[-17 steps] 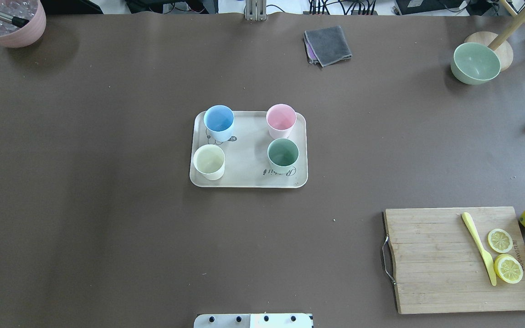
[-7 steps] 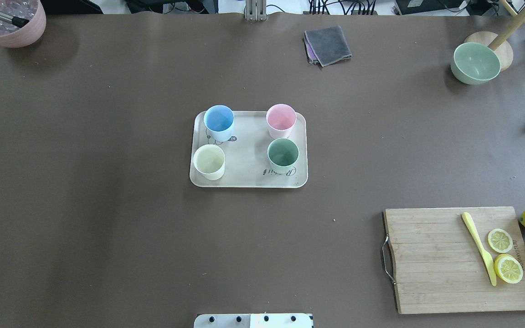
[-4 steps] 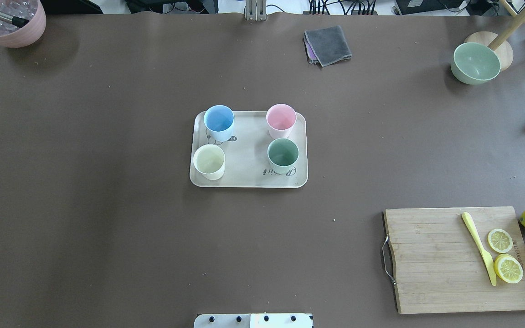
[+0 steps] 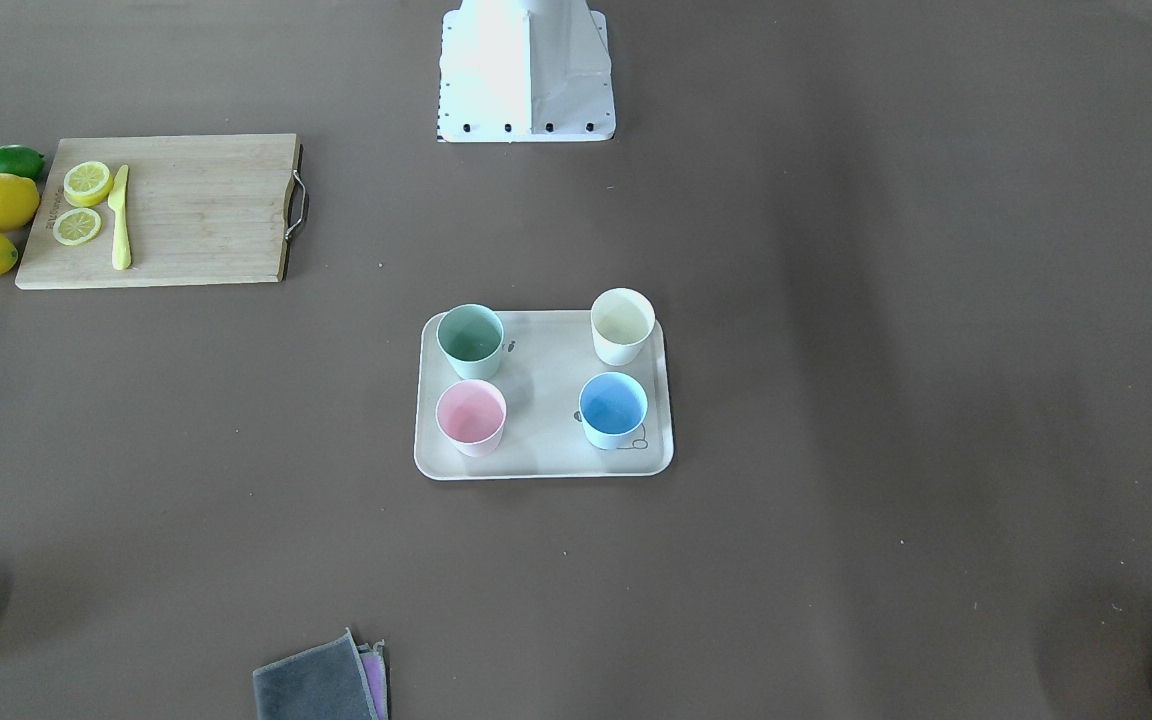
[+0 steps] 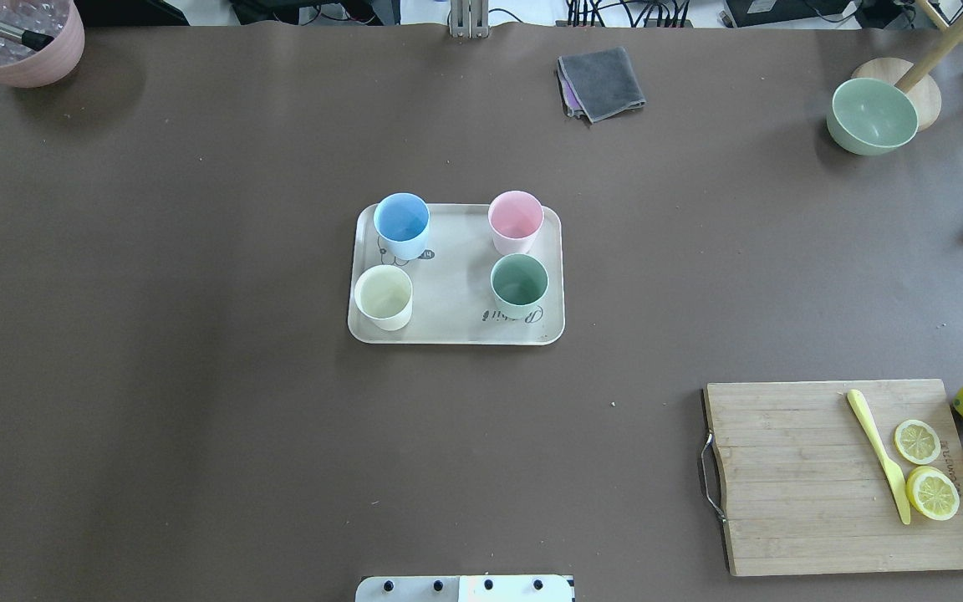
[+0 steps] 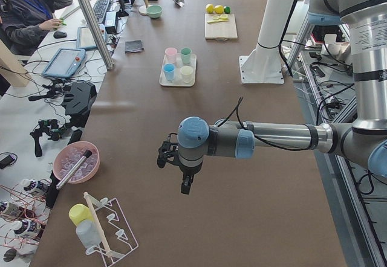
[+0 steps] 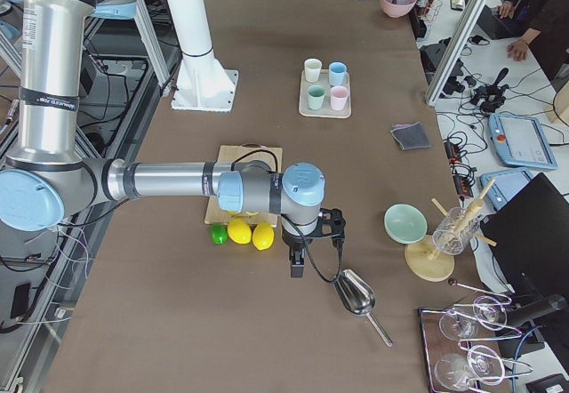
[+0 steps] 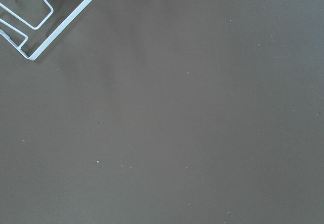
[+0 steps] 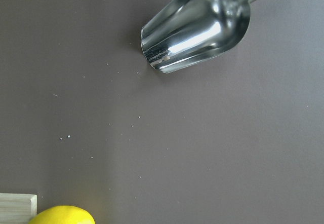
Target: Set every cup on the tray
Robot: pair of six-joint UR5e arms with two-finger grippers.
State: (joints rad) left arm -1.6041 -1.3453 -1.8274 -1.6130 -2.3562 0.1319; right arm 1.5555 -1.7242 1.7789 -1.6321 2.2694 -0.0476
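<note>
The beige tray (image 5: pixel 456 288) lies at the table's middle, also in the front-facing view (image 4: pixel 546 400). On it stand all four cups upright: light blue (image 5: pixel 402 219), pink (image 5: pixel 516 216), cream-white (image 5: pixel 383 294) and mint green (image 5: pixel 519 280). My left gripper (image 6: pixel 186 185) hangs over bare table far from the tray, near the table's left end. My right gripper (image 7: pixel 296 268) hangs near the right end, by a metal scoop (image 9: pixel 197 26). Both show only in the side views, so I cannot tell whether they are open or shut.
A wooden cutting board (image 5: pixel 833 485) with a yellow knife, lemon slices and lemons beside it sits at the front right. A green bowl (image 5: pixel 873 113), a grey cloth (image 5: pixel 603 82) and a pink pot (image 5: pixel 22 46) stand along the far edge. A white wire rack (image 8: pixel 30 11) is near the left gripper.
</note>
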